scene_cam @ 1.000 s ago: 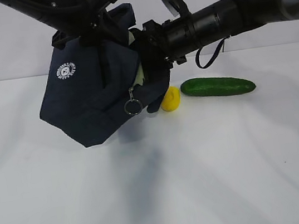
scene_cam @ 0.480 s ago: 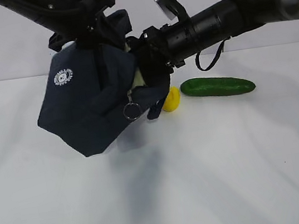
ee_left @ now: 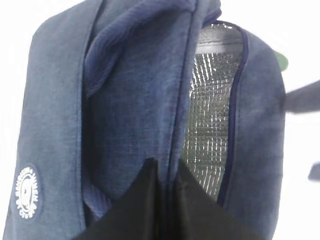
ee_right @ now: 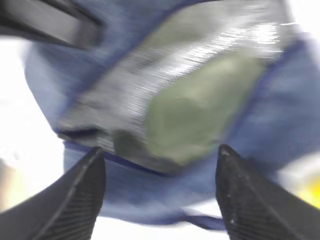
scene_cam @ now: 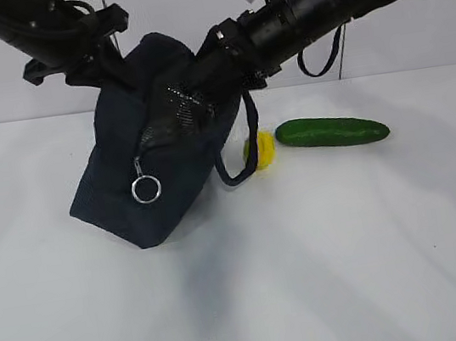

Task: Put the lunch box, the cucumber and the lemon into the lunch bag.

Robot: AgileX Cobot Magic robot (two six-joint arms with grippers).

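Observation:
The navy lunch bag [scene_cam: 158,159] hangs tilted with its lower corner near the table. My left gripper [ee_left: 166,167] is shut on the fabric edge of the lunch bag [ee_left: 135,100] beside the silver lining. The pale green lunch box [ee_right: 200,105] lies inside the bag, against the lining. My right gripper [ee_right: 160,155] is at the bag's mouth, open wide, its fingertips short of the box and nothing held. In the exterior view that gripper [scene_cam: 210,63] is at the bag's upper right. The lemon [scene_cam: 263,150] and the cucumber [scene_cam: 332,131] lie on the table to the right.
A loop handle [scene_cam: 240,164] dangles in front of the lemon. The silver ring pull [scene_cam: 146,189] hangs on the bag's front. The white table [scene_cam: 313,278] stretches toward the camera. Both arms reach the bag from opposite sides.
My right gripper's jaws have spread and the lunch box has dropped deeper into the bag. The left arm has moved left and slightly down, and the bag has swung more upright.

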